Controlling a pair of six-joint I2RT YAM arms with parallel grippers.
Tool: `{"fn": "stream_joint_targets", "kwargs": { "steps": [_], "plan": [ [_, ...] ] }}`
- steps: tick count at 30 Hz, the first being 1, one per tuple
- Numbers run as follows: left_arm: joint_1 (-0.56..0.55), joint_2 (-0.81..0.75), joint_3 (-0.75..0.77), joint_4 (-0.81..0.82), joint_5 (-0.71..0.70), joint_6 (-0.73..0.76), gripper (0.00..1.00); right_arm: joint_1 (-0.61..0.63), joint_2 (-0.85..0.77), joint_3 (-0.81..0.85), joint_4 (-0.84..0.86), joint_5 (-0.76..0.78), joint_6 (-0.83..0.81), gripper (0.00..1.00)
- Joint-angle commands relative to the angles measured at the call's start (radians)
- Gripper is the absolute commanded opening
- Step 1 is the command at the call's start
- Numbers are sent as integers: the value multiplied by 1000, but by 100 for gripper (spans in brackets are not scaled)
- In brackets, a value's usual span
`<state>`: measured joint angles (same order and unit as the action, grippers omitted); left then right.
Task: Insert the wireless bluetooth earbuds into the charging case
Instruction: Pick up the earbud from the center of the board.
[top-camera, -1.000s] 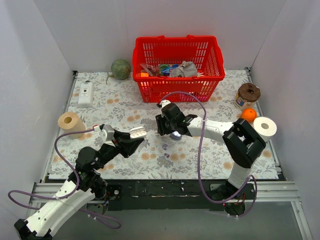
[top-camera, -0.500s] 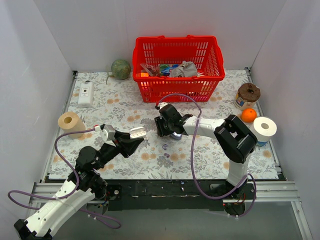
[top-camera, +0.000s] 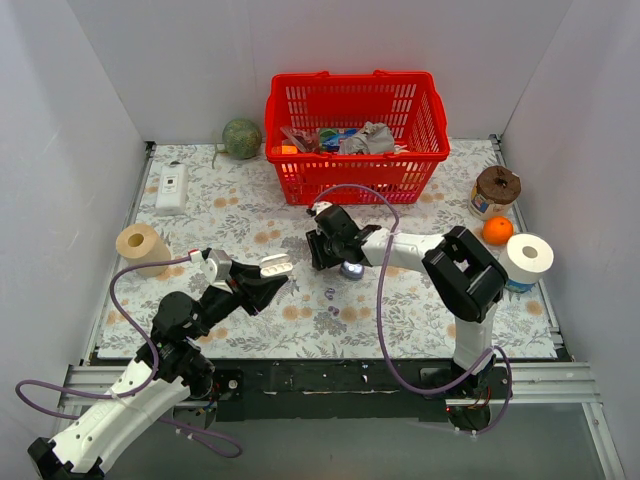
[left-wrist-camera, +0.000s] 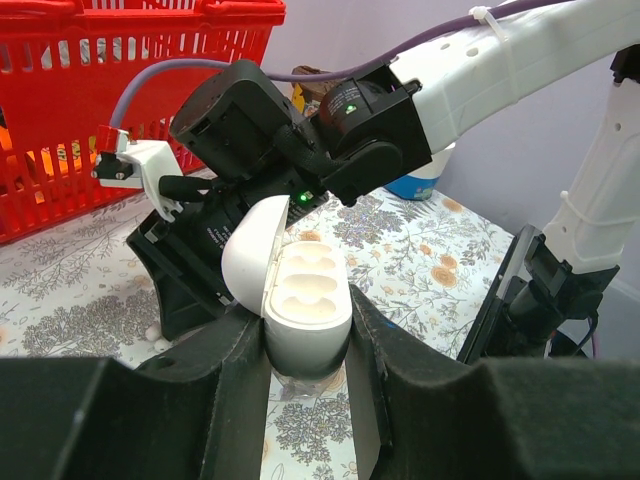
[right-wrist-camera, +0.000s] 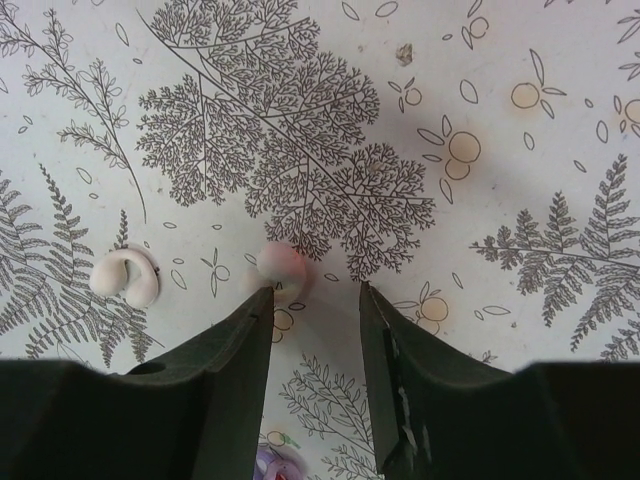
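Note:
My left gripper is shut on a white clamshell charging case. The case is held up above the cloth with its lid open and a row of empty wells showing; it also shows in the top view. My right gripper is open and points down close to the floral cloth. A small round pinkish-white earbud lies at the tip of its left finger. A white C-shaped earbud piece lies further left. A lavender shiny spot shows under the right gripper; I cannot tell what it is.
A red basket with several items stands at the back. A brown paper roll is at the left, a white roll, an orange and a jar at the right. A green ball and white box sit at the back left.
My right gripper has shifted a little to the left and away over the cloth. My left gripper has held the open case almost still.

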<state>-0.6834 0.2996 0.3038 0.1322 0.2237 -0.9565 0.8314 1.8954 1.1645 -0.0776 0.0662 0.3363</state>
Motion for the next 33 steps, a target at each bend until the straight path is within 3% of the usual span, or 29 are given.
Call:
{"fn": "stream_joint_targets", "kwargs": {
  "steps": [1, 14, 25, 28, 33],
  "plan": [
    [2, 1, 32, -6, -12, 18, 0, -3, 34, 46, 1, -19, -10, 46],
    [2, 13, 31, 1, 3, 16, 0, -2, 83, 106, -33, -43, -37, 41],
    [2, 18, 31, 9, 9, 13, 0, -2, 82, 98, -31, -59, -45, 18],
    [2, 18, 31, 9, 11, 13, 0, -2, 65, 103, -60, -55, -54, 2],
    [2, 13, 32, 4, 14, 13, 0, 0, -15, 100, -129, -40, -169, 1]
  ]
}}
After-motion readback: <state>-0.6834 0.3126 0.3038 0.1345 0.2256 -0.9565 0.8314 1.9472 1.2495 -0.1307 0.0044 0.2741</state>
